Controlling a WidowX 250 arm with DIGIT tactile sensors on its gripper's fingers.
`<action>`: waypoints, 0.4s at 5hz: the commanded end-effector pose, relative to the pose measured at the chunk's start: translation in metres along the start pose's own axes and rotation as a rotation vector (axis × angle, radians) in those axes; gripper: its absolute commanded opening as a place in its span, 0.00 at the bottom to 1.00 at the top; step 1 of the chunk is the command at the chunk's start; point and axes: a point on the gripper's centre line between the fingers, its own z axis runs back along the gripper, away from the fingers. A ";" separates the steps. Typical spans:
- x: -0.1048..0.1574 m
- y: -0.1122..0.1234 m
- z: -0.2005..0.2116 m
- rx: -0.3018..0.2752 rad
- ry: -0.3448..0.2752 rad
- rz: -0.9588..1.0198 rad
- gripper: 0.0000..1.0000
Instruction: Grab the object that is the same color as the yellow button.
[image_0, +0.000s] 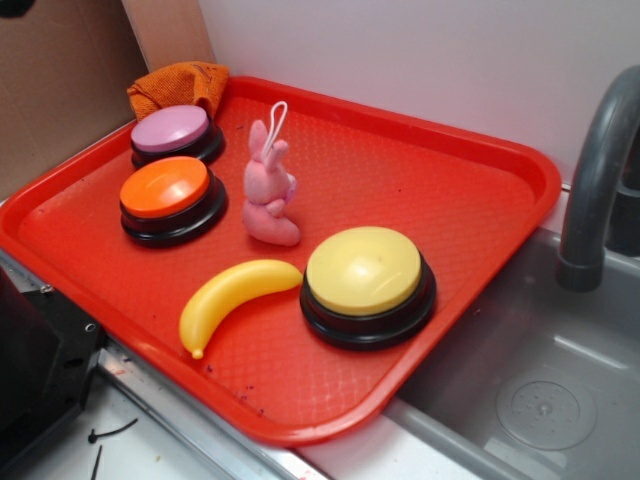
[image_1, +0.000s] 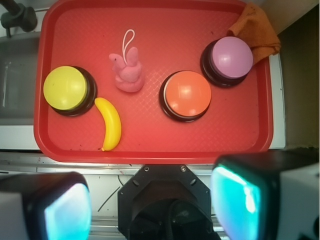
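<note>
**Still high above the tray, approach not begun**

Left to right in the wrist view: the yellow button (image_1: 65, 88), the banana (image_1: 110, 123) just beside it near the red tray's (image_1: 150, 150) front edge, then the pink bunny (image_1: 128, 73). The gripper (image_1: 150, 200) hangs spread wide, holding nothing. Next, I judge, it must descend over the banana, jaws across its curve.

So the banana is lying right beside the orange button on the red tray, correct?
Not quite. The banana lies right beside the yellow button, not the orange button, on the red tray. The wrist view shows it clearly.
</note>
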 end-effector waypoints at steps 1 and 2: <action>-0.001 -0.028 -0.044 -0.017 -0.143 0.108 1.00; 0.002 -0.044 -0.075 -0.023 -0.164 0.164 1.00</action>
